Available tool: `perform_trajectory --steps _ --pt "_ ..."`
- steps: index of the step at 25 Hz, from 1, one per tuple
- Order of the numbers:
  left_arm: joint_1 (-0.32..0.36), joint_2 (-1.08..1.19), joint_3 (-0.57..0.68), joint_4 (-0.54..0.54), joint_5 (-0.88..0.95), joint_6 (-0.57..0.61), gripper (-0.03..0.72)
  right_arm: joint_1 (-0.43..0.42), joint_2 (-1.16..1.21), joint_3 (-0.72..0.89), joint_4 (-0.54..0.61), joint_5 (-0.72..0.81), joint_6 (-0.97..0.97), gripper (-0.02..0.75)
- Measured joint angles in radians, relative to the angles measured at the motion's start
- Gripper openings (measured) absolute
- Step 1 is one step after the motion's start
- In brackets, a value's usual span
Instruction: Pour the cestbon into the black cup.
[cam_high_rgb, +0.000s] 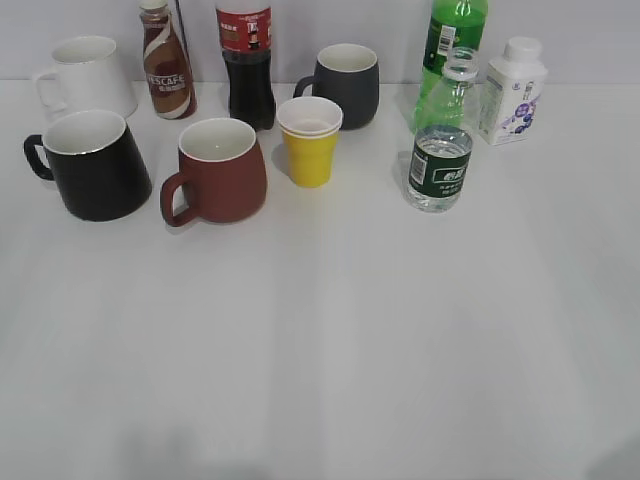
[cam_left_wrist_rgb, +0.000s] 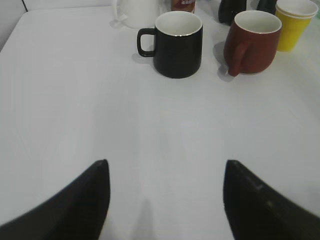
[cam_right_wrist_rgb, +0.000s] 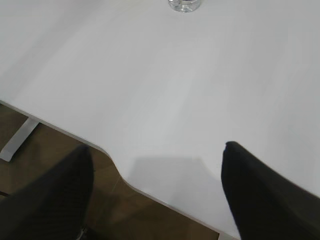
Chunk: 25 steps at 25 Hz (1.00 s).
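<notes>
The cestbon (cam_high_rgb: 440, 150) is a clear ribbed bottle with a dark green label and no cap. It stands upright at the right of the table. Only its base shows at the top edge of the right wrist view (cam_right_wrist_rgb: 184, 5). The black cup (cam_high_rgb: 92, 165) is a glossy black mug, white inside, standing at the left. It also shows in the left wrist view (cam_left_wrist_rgb: 176, 44), handle to the left. My left gripper (cam_left_wrist_rgb: 165, 170) is open and empty above bare table, well short of the cup. My right gripper (cam_right_wrist_rgb: 157, 155) is open and empty over the table's near edge. Neither gripper shows in the exterior view.
A brown-red mug (cam_high_rgb: 218, 170), yellow paper cups (cam_high_rgb: 310, 140), a dark grey mug (cam_high_rgb: 345, 85), a white mug (cam_high_rgb: 88, 75), a Nescafe bottle (cam_high_rgb: 166, 62), a cola bottle (cam_high_rgb: 247, 60), a green soda bottle (cam_high_rgb: 452, 50) and a white milk bottle (cam_high_rgb: 514, 92) stand along the back.
</notes>
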Motion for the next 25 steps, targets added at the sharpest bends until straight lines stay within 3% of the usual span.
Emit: perform_trajectory --steps 14,22,25 --pt "0.000 -0.001 0.001 0.000 0.000 0.000 0.366 -0.009 0.000 0.000 -0.001 0.000 0.002 0.593" --pt "-0.003 -0.001 0.001 -0.002 0.000 0.000 0.283 -0.238 -0.098 0.001 -0.001 -0.002 0.002 0.592" --pt "-0.002 -0.001 0.001 -0.002 0.000 0.000 0.247 -0.285 -0.113 0.001 -0.001 -0.002 0.002 0.593"
